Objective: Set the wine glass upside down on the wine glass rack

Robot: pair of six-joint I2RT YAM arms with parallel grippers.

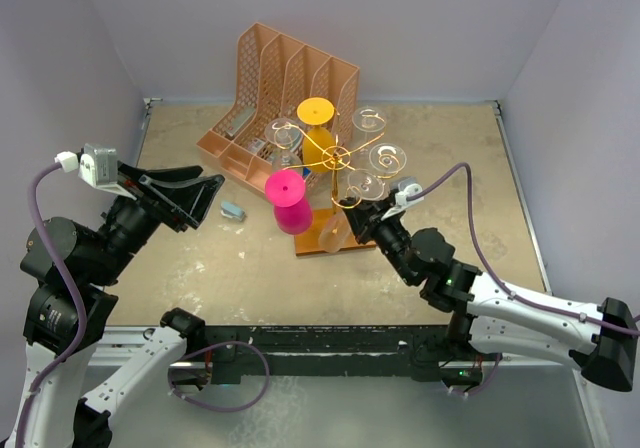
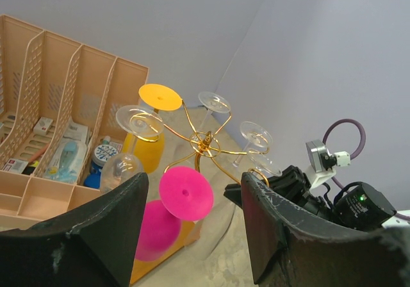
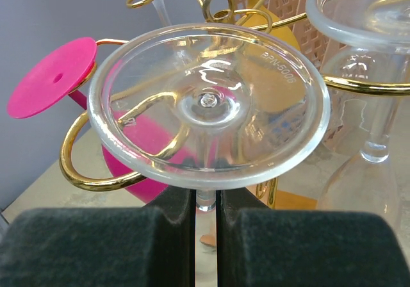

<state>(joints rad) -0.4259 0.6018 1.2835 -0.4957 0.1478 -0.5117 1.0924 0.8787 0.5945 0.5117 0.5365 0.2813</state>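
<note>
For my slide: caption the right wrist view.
Right end effector pinches the inverted wine glass stem beside the gold rack.

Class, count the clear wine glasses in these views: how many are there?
4 clear glasses at the rack: back left, back right, right, and front right, its stem pinched by the right hand. None seems hidden.

The left arm [image 1: 80, 248] is folded at the elbow, and the left tool [image 1: 207, 196] hangs above the tabletop with its jaws partly open. The right arm [image 1: 520, 303] stretches low and forward. The right tool [image 3: 205, 200] has its fingers [image 3: 173, 236] pinched on the stem of the glass [image 3: 208, 101], whose foot is just above the fingertips.
</note>
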